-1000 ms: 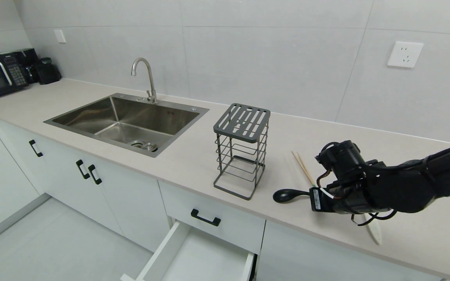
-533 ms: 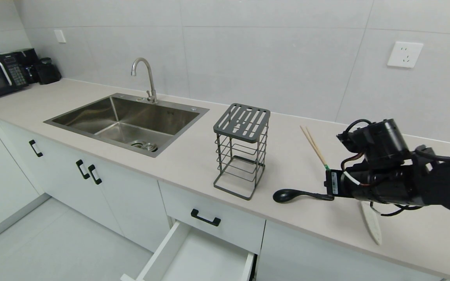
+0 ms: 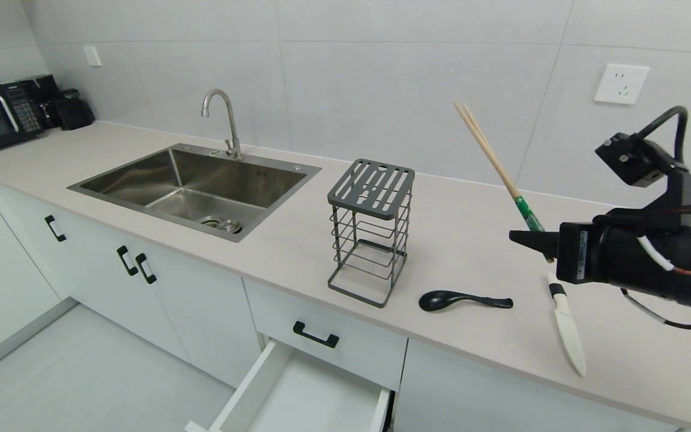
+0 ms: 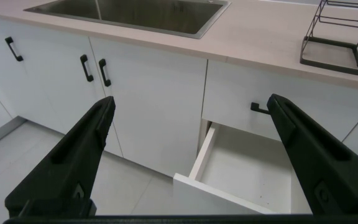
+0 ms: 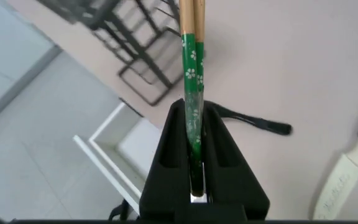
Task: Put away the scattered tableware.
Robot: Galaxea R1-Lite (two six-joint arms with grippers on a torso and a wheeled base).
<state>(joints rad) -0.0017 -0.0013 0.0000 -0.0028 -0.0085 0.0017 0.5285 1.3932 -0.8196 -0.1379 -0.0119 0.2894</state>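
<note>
The chopsticks (image 3: pixel 492 159) are off the counter (image 3: pixel 297 240) and up in the air to the right of the rack (image 3: pixel 369 231), tilted, with the plain ends up and leaning back toward it. The right gripper (image 3: pixel 531 239) has its fingers pinched tight on the green patterned end; the right wrist view shows both sticks (image 5: pixel 191 81) squeezed side by side between the black fingers. So I'd call this early days: one item picked up, nothing put away yet. The rack looks empty, and so does the part of the open drawer (image 3: pixel 297 396) that's visible. Left to do, as I read it: drop the chopsticks in, then deal with the spoon (image 3: pixel 462 300) and the knife (image 3: pixel 567 327). Both are lying flat near the counter's front edge, the spoon just right of the rack's foot and the knife further right, under the right arm. Count-wise: two chopsticks (one pair), one black spoon, one white knife with a black band, so three kinds of tableware, plus one rack and one open drawer. The left gripper (image 4: pixel 188 155) is down in front of the cabinets with its fingers spread wide and holding nothing, the drawer below it.
</note>
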